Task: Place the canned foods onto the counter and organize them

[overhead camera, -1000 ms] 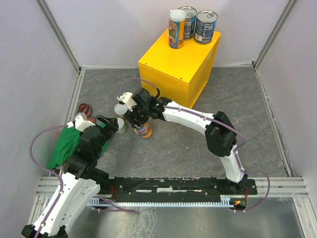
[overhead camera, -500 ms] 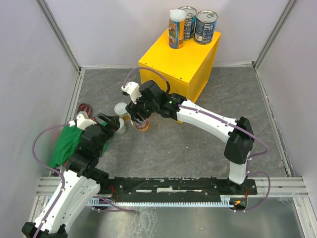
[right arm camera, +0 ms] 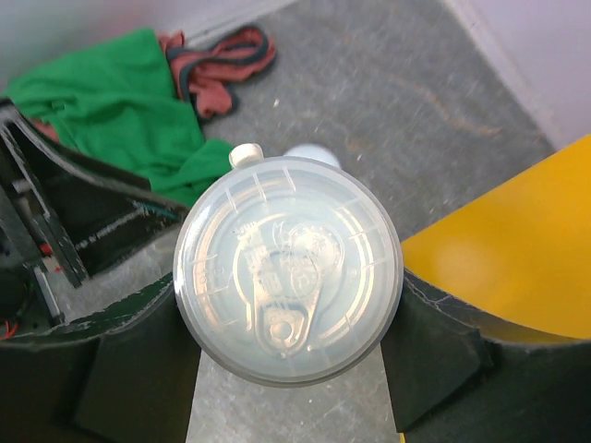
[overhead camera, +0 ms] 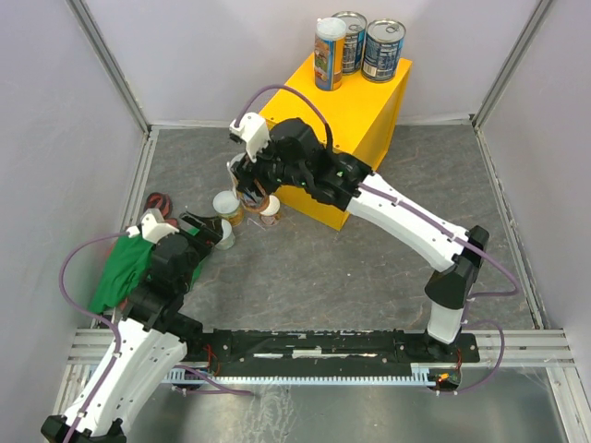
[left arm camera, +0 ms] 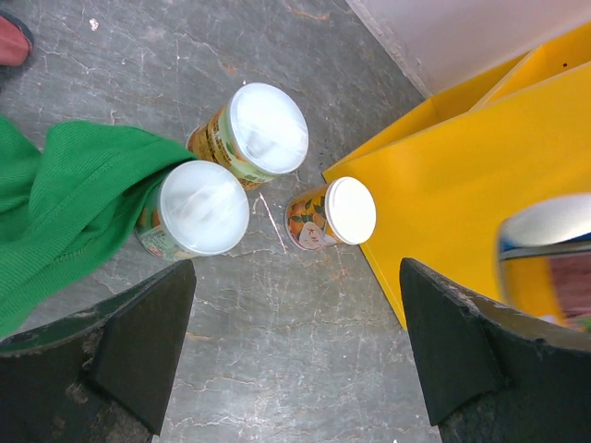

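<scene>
Right gripper (right arm camera: 288,355) clamps the can (right arm camera: 288,268) between its fingers (beside the counter (right arm camera: 517,240)).

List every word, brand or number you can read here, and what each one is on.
No text reads clearly in any view.
Blue-labelled cans on the yellow box: print too small.
Tall slim can: print too small.
Three floor cans: label art, lettering blurred.
Held can, lid: embossed marks, illegible.

Three cans (overhead camera: 349,41) upright atop yellow counter (overhead camera: 360,101); three short pale-lidded cans (left arm camera: 268,129) upright on floor (overhead camera: 369,268); clear-lidded can (right arm camera: 288,269) gripped aloft.
</scene>
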`<action>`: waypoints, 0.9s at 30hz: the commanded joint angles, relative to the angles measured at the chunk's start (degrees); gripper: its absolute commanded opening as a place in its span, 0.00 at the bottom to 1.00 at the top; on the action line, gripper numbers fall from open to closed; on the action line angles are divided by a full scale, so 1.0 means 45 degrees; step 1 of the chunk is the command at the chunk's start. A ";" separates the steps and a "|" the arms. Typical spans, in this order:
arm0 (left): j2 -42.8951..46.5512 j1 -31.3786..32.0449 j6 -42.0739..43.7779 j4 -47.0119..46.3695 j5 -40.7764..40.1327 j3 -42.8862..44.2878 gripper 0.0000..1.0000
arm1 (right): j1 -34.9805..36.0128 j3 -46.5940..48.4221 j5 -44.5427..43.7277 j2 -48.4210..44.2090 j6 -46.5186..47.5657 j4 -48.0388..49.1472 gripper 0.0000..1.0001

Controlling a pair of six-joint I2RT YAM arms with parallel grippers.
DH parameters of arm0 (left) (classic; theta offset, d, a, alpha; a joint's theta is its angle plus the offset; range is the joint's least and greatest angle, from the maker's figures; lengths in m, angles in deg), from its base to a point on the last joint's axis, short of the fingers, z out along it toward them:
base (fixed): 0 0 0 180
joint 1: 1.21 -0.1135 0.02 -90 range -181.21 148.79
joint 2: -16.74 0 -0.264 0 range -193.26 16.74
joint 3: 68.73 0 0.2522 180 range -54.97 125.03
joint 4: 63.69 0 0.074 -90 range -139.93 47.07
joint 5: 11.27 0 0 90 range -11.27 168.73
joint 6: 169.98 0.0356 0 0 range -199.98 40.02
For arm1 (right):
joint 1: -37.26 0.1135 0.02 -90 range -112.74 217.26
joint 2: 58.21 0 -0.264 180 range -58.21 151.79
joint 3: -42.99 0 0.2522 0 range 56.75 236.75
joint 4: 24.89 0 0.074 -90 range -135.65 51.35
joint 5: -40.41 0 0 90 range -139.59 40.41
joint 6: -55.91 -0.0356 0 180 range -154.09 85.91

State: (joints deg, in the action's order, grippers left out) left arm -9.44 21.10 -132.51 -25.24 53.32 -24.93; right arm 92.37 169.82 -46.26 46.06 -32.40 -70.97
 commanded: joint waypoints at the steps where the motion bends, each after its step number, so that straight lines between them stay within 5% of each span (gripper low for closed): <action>1: 0.0191 -0.0035 -0.0199 -0.0616 -0.0438 -0.0129 0.96 | 0.0064 0.2119 -0.0489 -0.1269 0.0404 0.1268 0.01; 10: 0.0427 -0.0040 -0.0077 -0.0584 -0.0469 -0.0239 0.96 | 0.0065 0.4127 -0.1543 -0.1191 0.1125 0.1280 0.01; 27: 0.1129 -0.0047 -0.0653 -0.0472 -0.0478 -0.0579 0.96 | -0.0001 0.4158 -0.3675 -0.2191 0.2533 0.2312 0.01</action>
State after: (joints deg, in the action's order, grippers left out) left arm -4.82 21.10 -132.62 -25.20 52.32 -26.96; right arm 92.37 184.25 -59.90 42.43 -23.76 -72.76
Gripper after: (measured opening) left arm 0.962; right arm 0.736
